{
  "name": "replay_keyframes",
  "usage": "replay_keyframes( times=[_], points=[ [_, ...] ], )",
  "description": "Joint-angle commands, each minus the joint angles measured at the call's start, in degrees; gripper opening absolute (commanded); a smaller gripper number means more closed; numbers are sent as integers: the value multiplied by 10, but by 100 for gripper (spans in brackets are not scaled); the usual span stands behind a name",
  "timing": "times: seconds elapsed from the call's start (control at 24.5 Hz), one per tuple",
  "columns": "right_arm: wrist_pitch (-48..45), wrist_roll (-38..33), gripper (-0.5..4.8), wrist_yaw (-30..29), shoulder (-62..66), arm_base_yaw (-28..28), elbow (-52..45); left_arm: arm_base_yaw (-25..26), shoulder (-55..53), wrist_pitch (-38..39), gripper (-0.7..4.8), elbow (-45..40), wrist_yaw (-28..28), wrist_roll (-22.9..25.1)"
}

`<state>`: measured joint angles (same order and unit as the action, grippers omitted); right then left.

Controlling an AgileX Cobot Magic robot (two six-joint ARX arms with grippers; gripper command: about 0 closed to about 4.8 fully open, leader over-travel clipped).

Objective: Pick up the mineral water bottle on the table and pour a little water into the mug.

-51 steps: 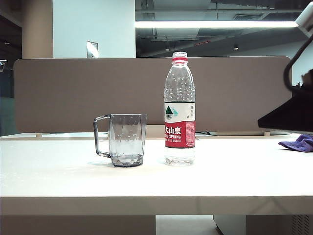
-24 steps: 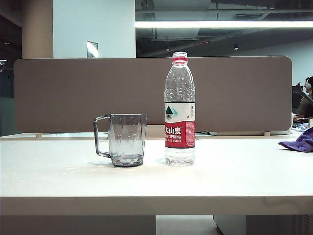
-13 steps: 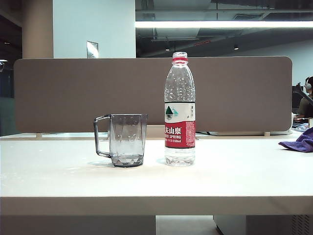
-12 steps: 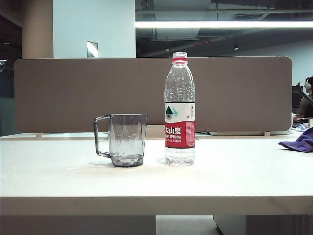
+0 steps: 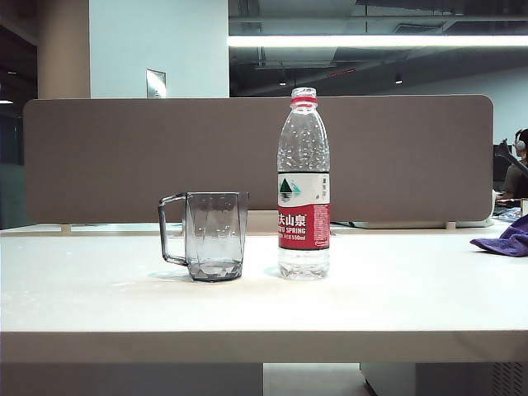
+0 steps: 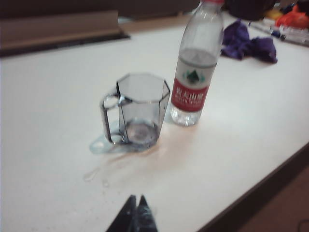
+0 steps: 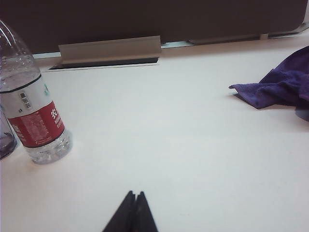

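Note:
The mineral water bottle point(image 5: 303, 186) stands upright on the table point(image 5: 264, 309), uncapped, with its red-and-white label facing front; it also shows in both wrist views point(image 6: 195, 72) point(image 7: 34, 116). Just left of it stands the smoky-grey mug point(image 5: 210, 235) point(image 6: 140, 108), handle to the left, with a shallow layer of water point(image 6: 140, 133) at its base. A small puddle point(image 6: 104, 145) lies by the mug. My left gripper point(image 6: 136, 198) is shut, empty, well back from the mug. My right gripper point(image 7: 135, 193) is shut, empty, away from the bottle. Neither gripper shows in the exterior view.
A crumpled purple cloth point(image 5: 503, 239) point(image 7: 280, 87) lies at the table's far right. A brown partition panel point(image 5: 256, 157) runs along the back edge. Pens and small items point(image 6: 285, 24) lie beyond the cloth. The table's front edge point(image 6: 260, 188) is near my left gripper.
A dark arm at the exterior view's right edge has withdrawn out of sight. The bottle and the mug have stayed put.

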<state>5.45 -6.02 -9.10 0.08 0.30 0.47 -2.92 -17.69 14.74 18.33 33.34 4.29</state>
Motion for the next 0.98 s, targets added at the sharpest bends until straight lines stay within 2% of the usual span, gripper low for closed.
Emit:
replay_keyframes(
  times=[0.04, 0.29, 0.37, 0.45, 0.53, 0.74, 0.98],
  points=[
    [-7, 1, -5, 2, -1, 0, -4, 3, 32, -2, -5, 1, -1, 2],
    [-7, 1, -5, 2, -1, 0, -4, 3, 105, -2, -5, 1, -1, 2],
    [-7, 1, -5, 2, -1, 0, -4, 4, 124, -2, -5, -4, -9, 20],
    [-7, 1, -5, 2, -1, 0, -4, 4, 144, -4, -5, -24, -68, 22],
    [-7, 1, -5, 2, -1, 0, -4, 4, 165, -8, -5, -49, -120, -7],
    [-7, 1, -5, 1, -1, 0, -4, 4, 173, -2, -5, -101, -331, -66],
    [-7, 1, -5, 2, -1, 0, -4, 4, 173, 13, -5, -141, -337, -64]
  ],
)
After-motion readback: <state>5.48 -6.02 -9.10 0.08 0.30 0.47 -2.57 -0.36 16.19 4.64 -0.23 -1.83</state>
